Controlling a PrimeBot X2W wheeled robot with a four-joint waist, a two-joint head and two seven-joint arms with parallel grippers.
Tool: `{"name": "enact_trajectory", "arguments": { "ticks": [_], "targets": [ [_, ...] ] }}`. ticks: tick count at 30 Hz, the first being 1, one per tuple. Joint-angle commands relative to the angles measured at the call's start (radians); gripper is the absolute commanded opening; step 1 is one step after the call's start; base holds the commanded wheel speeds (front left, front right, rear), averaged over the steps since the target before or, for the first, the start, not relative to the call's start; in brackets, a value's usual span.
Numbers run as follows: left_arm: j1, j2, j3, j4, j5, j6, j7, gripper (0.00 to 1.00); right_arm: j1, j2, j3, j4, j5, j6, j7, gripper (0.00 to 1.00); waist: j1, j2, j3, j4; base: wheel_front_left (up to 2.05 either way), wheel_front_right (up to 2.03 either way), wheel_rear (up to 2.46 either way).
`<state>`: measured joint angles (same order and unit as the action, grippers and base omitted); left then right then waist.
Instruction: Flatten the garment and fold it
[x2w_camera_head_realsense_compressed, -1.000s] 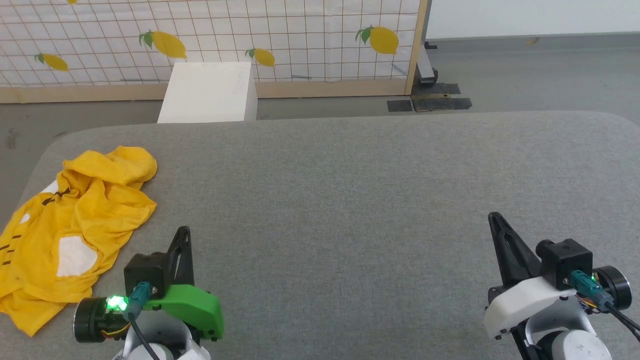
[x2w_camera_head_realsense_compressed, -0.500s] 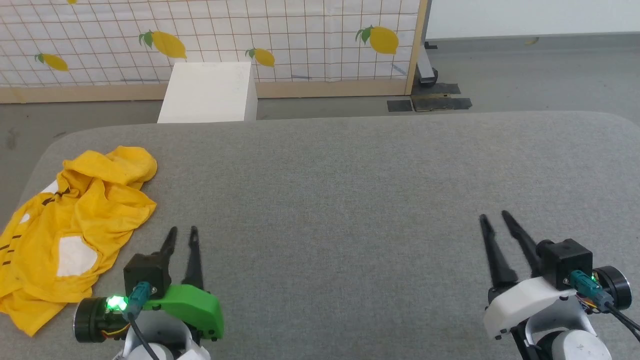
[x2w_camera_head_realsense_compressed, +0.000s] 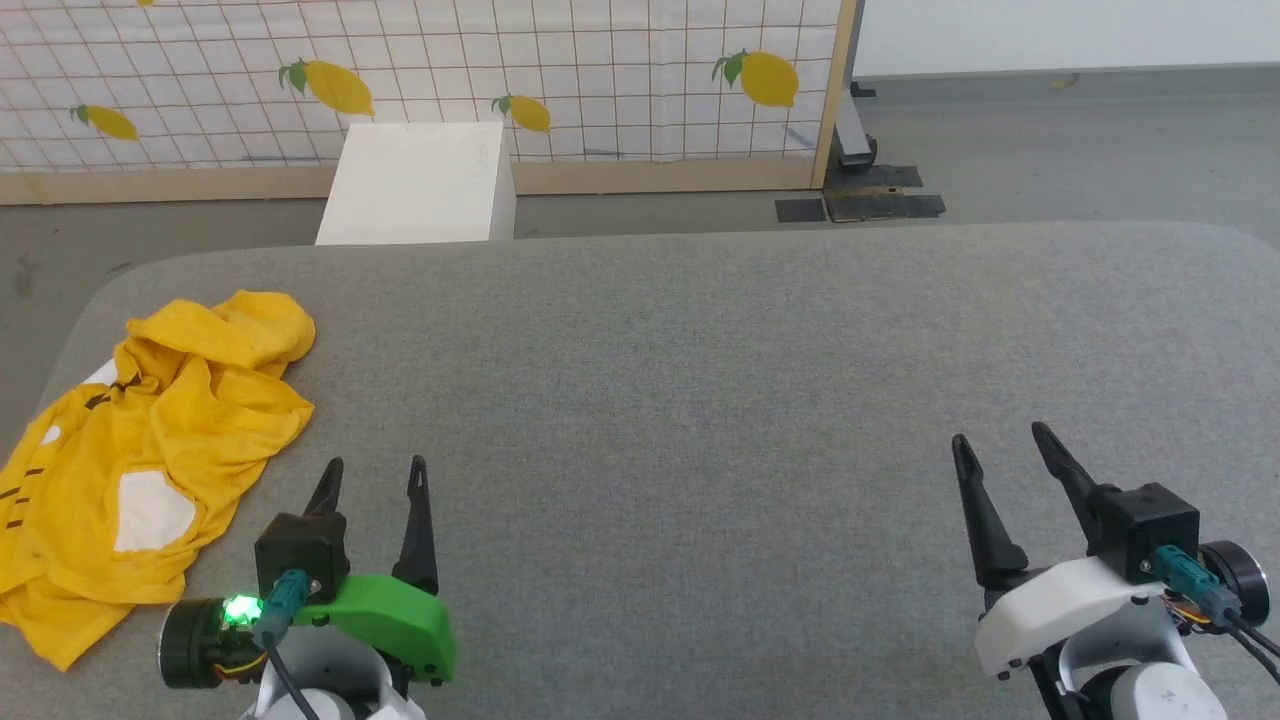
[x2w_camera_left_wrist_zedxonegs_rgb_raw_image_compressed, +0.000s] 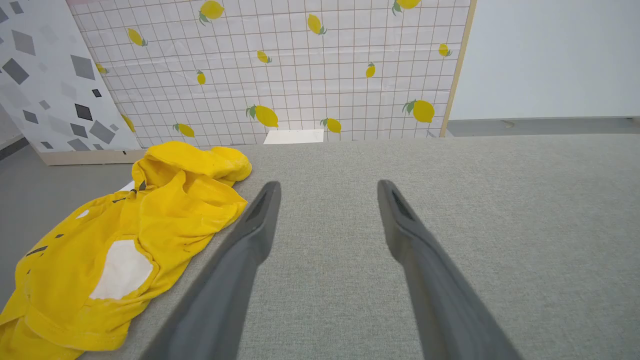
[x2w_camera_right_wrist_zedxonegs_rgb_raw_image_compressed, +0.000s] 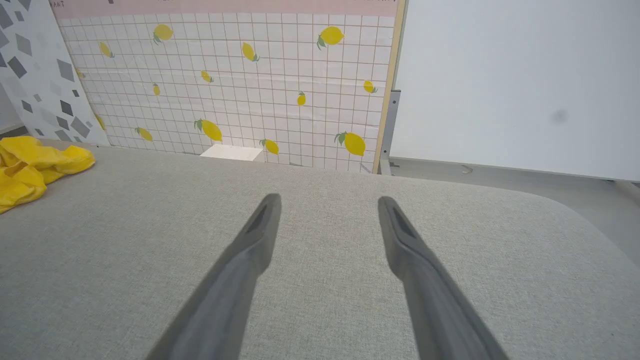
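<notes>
Task not begun, by the look of it: yellow T-shirt (x2w_camera_head_realsense_compressed: 150, 450) lies crumpled in a heap at the desk's (x2w_camera_head_realsense_compressed: 700, 380) left edge, untouched; flattening & folding both left to do; left pincer (x2w_camera_head_realsense_compressed: 375, 465) wide, empty, near the T-shirt's right side w/o touching; right pincer (x2w_camera_head_realsense_compressed: 995, 432) wide, empty, well apart across the desk.

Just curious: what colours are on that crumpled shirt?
The shirt is bright yellow with white patches and short black stripes, clearest in the left wrist view.
</notes>
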<state>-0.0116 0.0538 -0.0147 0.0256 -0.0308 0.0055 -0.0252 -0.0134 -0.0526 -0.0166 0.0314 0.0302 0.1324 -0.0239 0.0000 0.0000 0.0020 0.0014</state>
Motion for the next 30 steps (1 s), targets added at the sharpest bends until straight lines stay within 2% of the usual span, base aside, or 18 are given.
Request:
{"name": "enact_trajectory", "arguments": {
  "ticks": [1, 14, 30],
  "targets": [
    [-0.006, 0.0, -0.003, 0.006, -0.009, 0.007, -0.011, 1.0, 0.01, 0.0, -0.006, 0.008, 0.012, 0.0, -0.011, 1.0, 0.0, 0.0, 0.0, 0.002, 0.0, 0.0, 0.0],
    [-0.004, 0.001, 0.005, 0.014, -0.027, 0.021, -0.037, 1.0, 0.007, 0.001, -0.013, 0.033, 0.026, 0.0, -0.037, 1.0, 0.0, 0.0, 0.006, 0.046, 0.0, 0.0, 0.0],
    [0.003, 0.0, 0.006, 0.029, -0.051, 0.034, -0.07, 1.0, 0.012, 0.001, -0.024, 0.064, 0.044, -0.001, -0.071, 1.0, 0.0, 0.0, 0.01, 0.16, 0.0, 0.0, 0.0]
  ]
}}
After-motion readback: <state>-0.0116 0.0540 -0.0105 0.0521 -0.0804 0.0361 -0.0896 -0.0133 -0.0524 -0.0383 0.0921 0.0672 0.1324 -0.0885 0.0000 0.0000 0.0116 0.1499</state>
